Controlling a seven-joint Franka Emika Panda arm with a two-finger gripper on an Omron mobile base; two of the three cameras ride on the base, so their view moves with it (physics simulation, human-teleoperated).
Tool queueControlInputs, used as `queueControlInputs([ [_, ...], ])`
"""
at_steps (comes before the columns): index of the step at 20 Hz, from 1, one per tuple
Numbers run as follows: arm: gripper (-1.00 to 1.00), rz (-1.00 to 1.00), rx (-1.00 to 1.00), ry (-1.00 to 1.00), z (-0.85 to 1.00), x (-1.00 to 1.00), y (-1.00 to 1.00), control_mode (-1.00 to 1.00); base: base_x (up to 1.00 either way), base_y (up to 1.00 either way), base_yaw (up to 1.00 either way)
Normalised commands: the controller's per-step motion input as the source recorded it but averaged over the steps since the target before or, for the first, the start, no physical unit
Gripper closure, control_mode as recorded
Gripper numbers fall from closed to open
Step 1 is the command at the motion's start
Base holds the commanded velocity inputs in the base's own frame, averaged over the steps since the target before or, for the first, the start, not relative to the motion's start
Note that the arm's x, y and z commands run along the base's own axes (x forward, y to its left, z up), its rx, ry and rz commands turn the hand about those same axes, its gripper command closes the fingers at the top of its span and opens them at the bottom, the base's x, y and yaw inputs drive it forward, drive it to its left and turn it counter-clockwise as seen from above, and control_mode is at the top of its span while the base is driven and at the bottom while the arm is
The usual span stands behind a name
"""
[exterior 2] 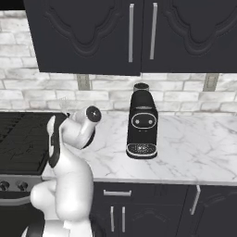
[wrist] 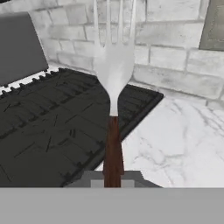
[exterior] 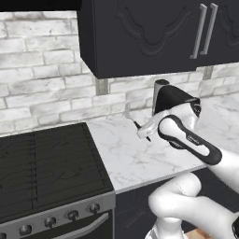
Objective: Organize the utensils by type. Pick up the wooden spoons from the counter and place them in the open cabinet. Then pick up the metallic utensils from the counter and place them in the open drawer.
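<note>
Silver-headed fork with a dark handle (wrist: 113,100) sits clamped by its handle in the two-finger gripper (exterior: 145,132), prongs pointing away, lifted above the white marble counter (exterior: 135,158) beside the black stove (exterior: 46,168), apparently for carrying to the drawer

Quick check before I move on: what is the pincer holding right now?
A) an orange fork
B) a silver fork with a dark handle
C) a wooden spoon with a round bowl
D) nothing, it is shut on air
B: in the hand view the pincer is shut on the dark handle of a silver fork, whose prongs point up toward the brick wall, above the stove and the counter.
</note>
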Motion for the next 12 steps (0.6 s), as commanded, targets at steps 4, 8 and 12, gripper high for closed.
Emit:
queueControlInputs([
  [4, 1.0, 0.28, -0.16, 0.32, 0.45, -0.46, -0.03, -1.0, 0.0, 0.0, 0.0],
  [8, 1.0, 0.23, -0.15, 0.28, 0.37, -0.54, -0.01, -1.0, 0.0, 0.0, 0.0],
  [12, 1.0, 0.15, -0.16, 0.21, 0.16, -0.63, -0.03, -1.0, 0.0, 0.0, 0.0],
])
